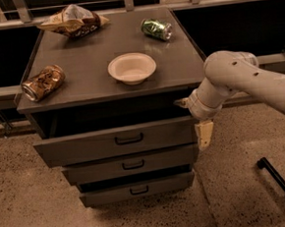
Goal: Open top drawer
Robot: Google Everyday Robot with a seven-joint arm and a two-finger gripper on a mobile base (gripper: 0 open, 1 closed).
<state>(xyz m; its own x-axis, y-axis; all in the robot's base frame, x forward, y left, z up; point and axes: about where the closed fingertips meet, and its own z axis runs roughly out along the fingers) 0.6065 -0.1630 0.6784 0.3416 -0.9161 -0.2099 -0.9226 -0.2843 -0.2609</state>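
The top drawer [86, 147] is the widest grey drawer of the cabinet, with a small black bar handle [129, 138] at its centre. It stands pulled out toward me, with a dark gap between its front and the cabinet top. My gripper [202, 130] is at the right end of the drawer front, at the corner, on the end of my white arm [238, 76], which reaches in from the right. It is well right of the handle.
Two narrower grey drawers [131, 164] [138, 189] sit below, slightly out. On the cabinet top [178, 63] are a white bowl [131, 67], a green can [156, 28], a brown can [42, 83] and a snack bag [73, 20]. A black bar [281, 183] lies on the floor, right.
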